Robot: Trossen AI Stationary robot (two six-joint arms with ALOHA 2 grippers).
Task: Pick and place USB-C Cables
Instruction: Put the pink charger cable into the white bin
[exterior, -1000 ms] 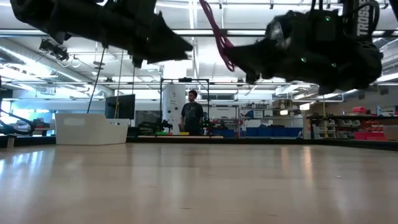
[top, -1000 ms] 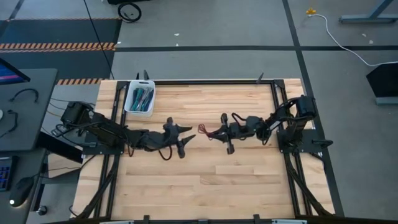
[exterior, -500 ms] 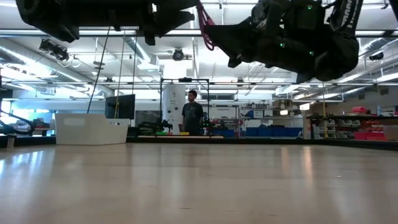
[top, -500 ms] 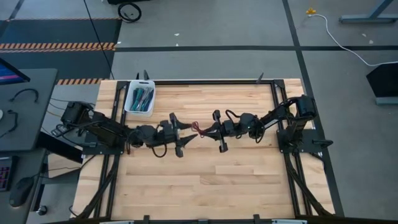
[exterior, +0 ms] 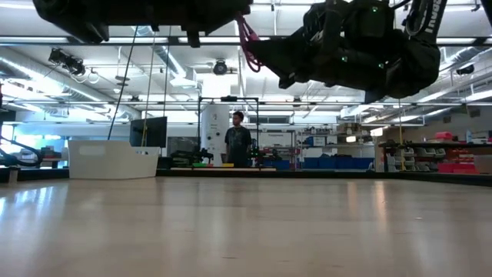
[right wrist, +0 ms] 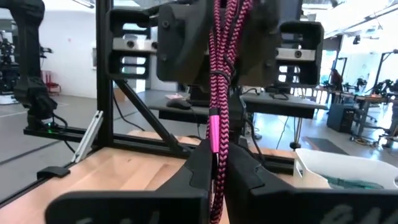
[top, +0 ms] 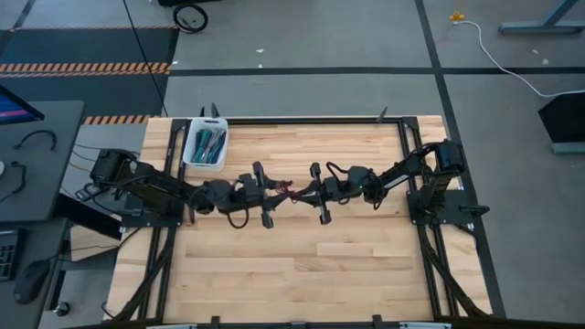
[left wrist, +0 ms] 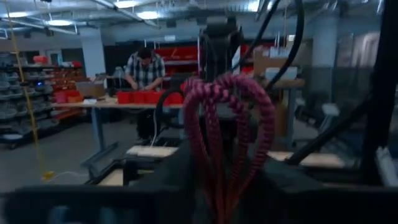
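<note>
Both dark arms reach toward each other over the middle of the pale wooden slat table, meeting just above its centre line, and both are raised well clear of the surface, as the low view shows them hanging at the top of the picture. The left gripper extends from the 9 o'clock side, its arm stretched nearly level with the wrist turned so its fingers point toward 3 o'clock. The right gripper comes from the 3 o'clock side, elbow bent by its base, its fingers pointing toward 9 o'clock. Between them hangs a maroon-and-pink braided coiled USB-C cable, a thin looped bundle held in the air at the table's centre. The right gripper's fingers are closed narrowly on the cable's lower strands, which rise straight up past a pink band in the right wrist view. In the left wrist view the cable's loops stand right in front of the left gripper's dark fingers, but whether these are pinching it or merely beside it cannot be told. A white rectangular plastic bin sits toward 11 o'clock on the table, holding green and teal coiled cable bundles. A person stands far off in the room behind the table.
</note>
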